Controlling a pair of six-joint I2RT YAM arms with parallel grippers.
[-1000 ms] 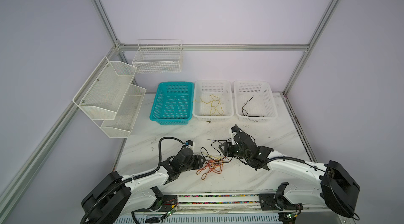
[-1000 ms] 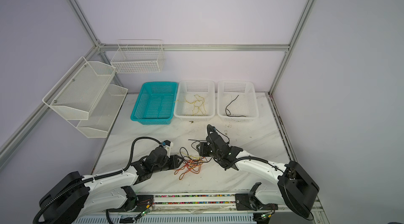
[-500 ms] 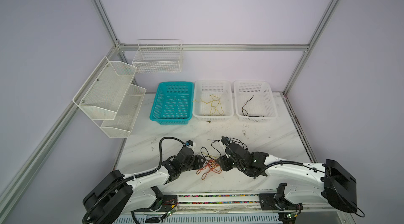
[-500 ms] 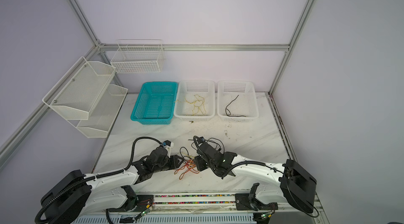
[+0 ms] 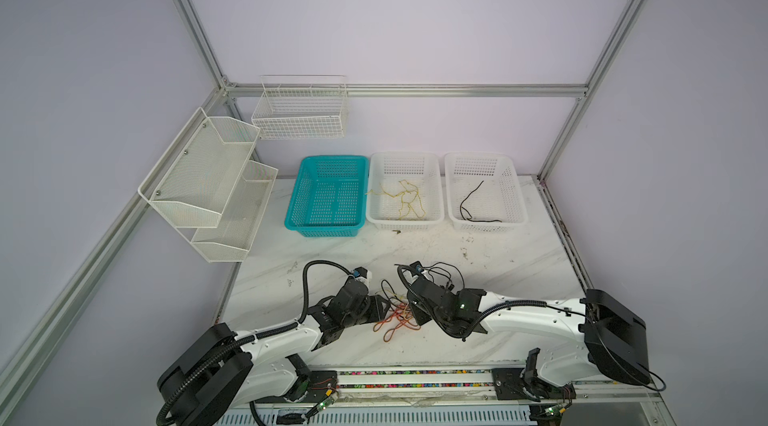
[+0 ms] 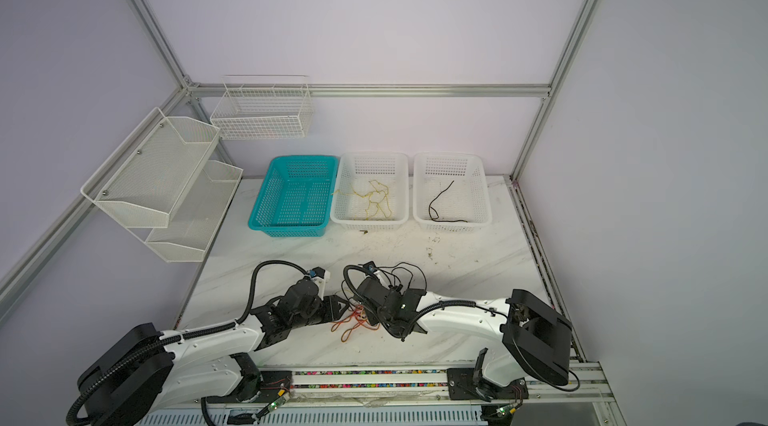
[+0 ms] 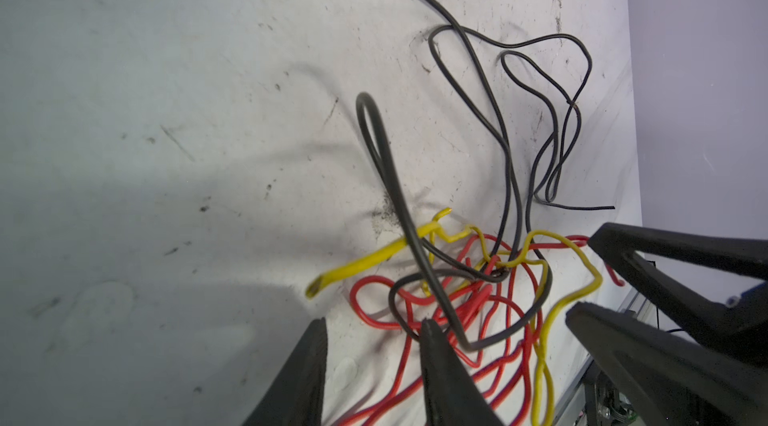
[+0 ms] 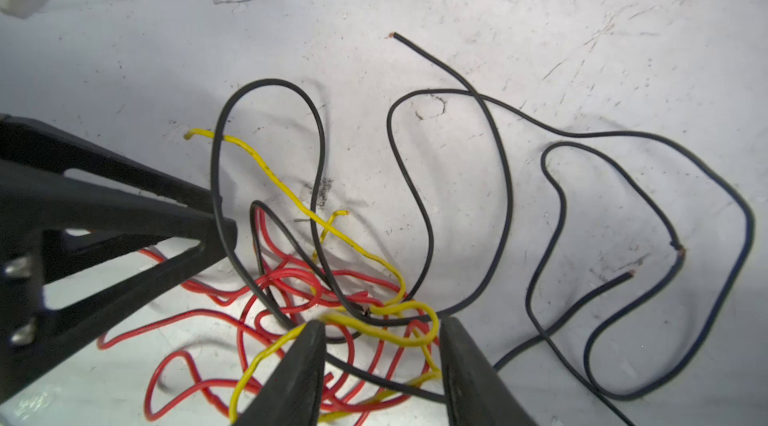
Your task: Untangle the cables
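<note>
Several cables [image 5: 392,322], red, yellow and black, lay knotted on the counter [image 5: 519,274] toward its near side, between the two arms.

Left gripper [image 7: 374,322]: jaws stood parted, a black loop seemingly leaning against one of them.

Right gripper [image 8: 382,322]: jaws stood spread, astride yellow and black strands at the knot.

Lilac walls [image 5: 415,8], aluminium frame [image 5: 407,90], scuffed marble tabletop [image 5: 519,261].
</note>
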